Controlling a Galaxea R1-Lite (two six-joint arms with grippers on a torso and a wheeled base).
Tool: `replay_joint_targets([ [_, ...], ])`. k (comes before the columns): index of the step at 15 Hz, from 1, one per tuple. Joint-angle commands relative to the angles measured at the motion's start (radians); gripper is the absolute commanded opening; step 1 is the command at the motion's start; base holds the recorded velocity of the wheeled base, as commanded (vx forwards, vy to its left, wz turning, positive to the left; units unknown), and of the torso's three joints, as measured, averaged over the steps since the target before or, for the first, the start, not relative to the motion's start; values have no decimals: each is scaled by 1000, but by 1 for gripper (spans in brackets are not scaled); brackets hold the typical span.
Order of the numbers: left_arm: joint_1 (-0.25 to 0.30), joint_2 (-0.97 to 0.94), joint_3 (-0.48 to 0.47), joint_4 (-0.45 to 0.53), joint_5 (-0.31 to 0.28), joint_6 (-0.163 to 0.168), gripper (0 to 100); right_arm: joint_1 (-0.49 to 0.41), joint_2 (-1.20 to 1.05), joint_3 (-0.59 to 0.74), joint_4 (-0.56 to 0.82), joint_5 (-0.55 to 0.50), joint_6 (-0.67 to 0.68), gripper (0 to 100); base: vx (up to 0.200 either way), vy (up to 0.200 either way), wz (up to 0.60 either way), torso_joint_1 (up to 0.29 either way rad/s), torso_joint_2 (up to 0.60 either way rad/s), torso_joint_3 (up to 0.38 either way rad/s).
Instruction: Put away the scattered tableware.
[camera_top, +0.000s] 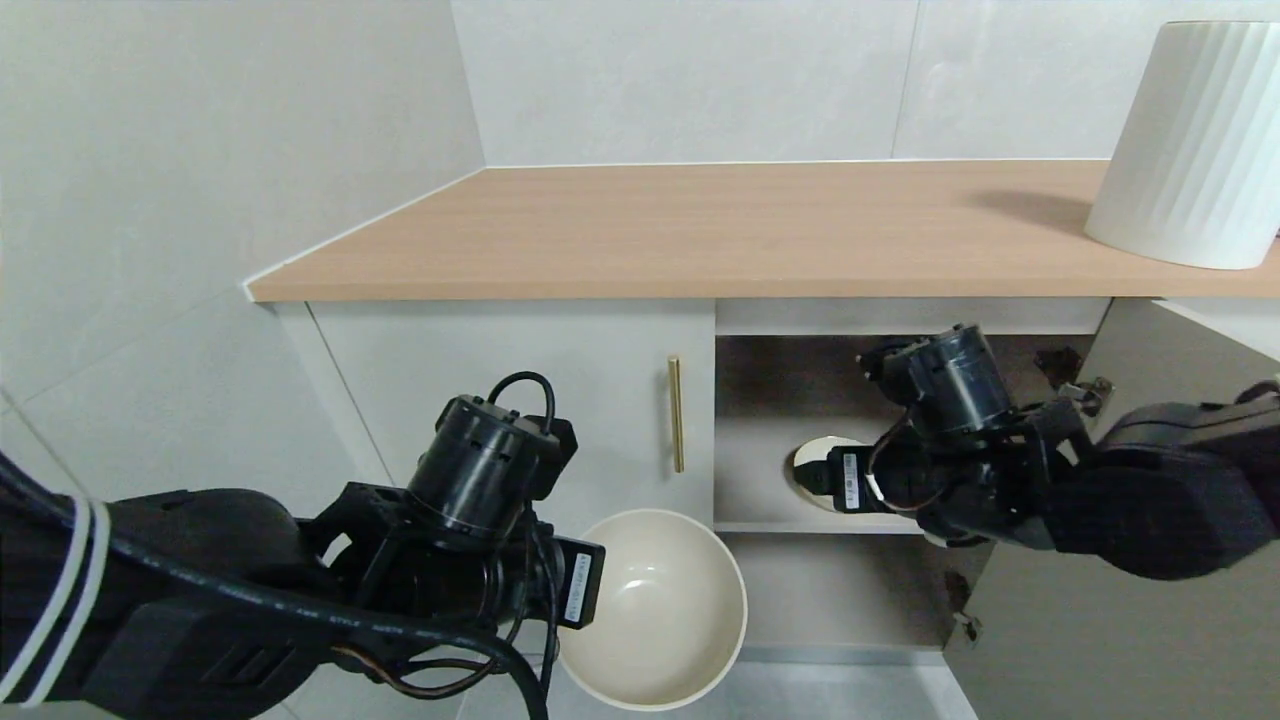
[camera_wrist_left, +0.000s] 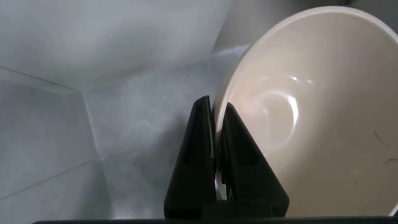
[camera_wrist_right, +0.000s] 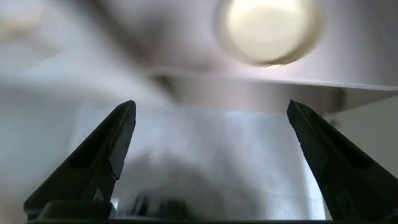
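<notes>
Cream bowl (camera_top: 660, 610): lower centre of the head view, held off the floor in front of the closed door (camera_top: 500, 360), opening facing up.
Left gripper (camera_wrist_left: 216, 146): clamped on the bowl's rim, one finger inside and one outside.
Right gripper (camera_wrist_right: 210, 112): fingers spread wide and holding nothing, right of centre at the open compartment.
Pale dish (camera_top: 812, 452): lying on the shelf (camera_top: 750, 480) inside the open compartment, partly hidden behind the right gripper.
Wooden countertop (camera_top: 700, 230): spans the middle of the frame above the cabinet.
White ribbed vessel (camera_top: 1190, 140): upper right, standing on the countertop.
Brass handle (camera_top: 675, 412): upright on the closed door's edge.
</notes>
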Motion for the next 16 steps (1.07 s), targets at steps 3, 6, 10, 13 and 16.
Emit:
replay_joint_targets([
  [3,-21,59,3,-48,1,38,0,148,-158,50,96,90,-12,100,0,0,0,0,0,0],
  [6,-36,77,1,-109,1,39,0,185,-102,59,95,101,-9,100,0,0,0,0,0,0],
  [10,-41,74,1,-141,1,39,0,196,-50,56,90,101,-6,100,0,0,0,0,0,0],
  [13,-48,57,0,-141,2,38,0,197,-24,55,68,101,-4,100,0,0,0,0,0,0],
  [16,-59,57,0,-154,2,35,0,199,-7,53,47,99,-2,100,0,0,0,0,0,0],
])
